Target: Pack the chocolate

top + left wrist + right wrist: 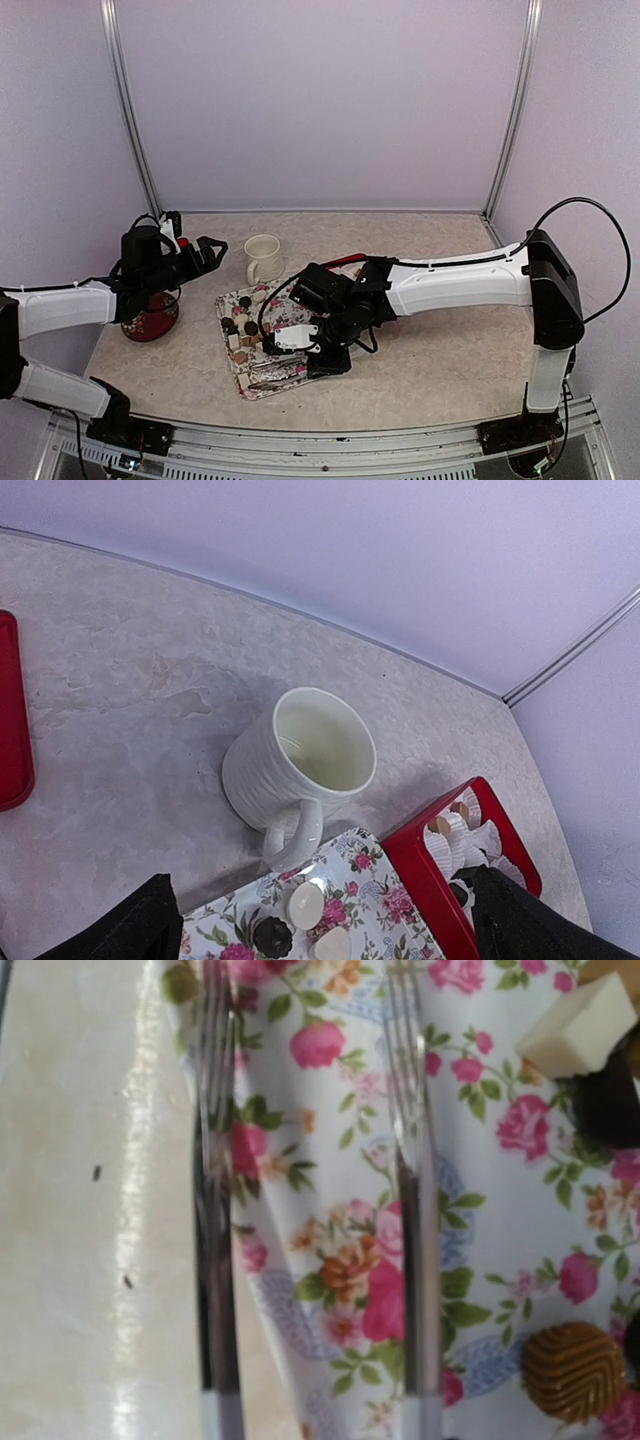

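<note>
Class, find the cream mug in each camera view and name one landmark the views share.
Top external: mug centre, behind the floral tray.
Left wrist: mug mid-frame, tray below it.
Right wrist: no mug; tray fills most of it.
Shared landmark: the floral tray.

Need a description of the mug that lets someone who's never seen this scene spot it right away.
On the marbled table, look just past the far edge of the floral tray. The mug stands upright there: cream, ribbed, empty, handle toward the tray, and far bigger than the chocolates.
</note>
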{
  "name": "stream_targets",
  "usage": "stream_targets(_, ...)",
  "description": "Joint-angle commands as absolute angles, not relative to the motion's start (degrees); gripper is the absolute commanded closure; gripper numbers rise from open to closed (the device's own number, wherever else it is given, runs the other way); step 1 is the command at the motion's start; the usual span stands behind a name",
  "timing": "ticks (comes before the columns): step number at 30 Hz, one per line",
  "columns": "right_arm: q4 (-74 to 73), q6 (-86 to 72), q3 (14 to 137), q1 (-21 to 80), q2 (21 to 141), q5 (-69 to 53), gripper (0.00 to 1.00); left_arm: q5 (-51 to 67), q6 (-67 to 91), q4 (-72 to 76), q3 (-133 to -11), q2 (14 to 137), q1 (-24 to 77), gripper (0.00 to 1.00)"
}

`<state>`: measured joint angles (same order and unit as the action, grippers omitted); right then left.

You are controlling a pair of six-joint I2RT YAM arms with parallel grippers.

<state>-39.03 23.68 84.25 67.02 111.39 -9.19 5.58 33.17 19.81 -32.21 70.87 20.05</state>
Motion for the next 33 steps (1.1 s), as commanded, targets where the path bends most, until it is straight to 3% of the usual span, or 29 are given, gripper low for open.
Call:
stream_targets(1, -38.8, 26.3, 86.6, 67.6, 113.2, -8.0, 0.55, 5.7, 33.4, 21.5, -32.0, 69.8, 20.1, 0.01)
stream_targets(33, -39.4, 29.8, 91.8, 67.6, 119.2, -8.9, 0.54, 6.6, 33.1, 21.2, -30.1, 67.7, 18.0, 0.01)
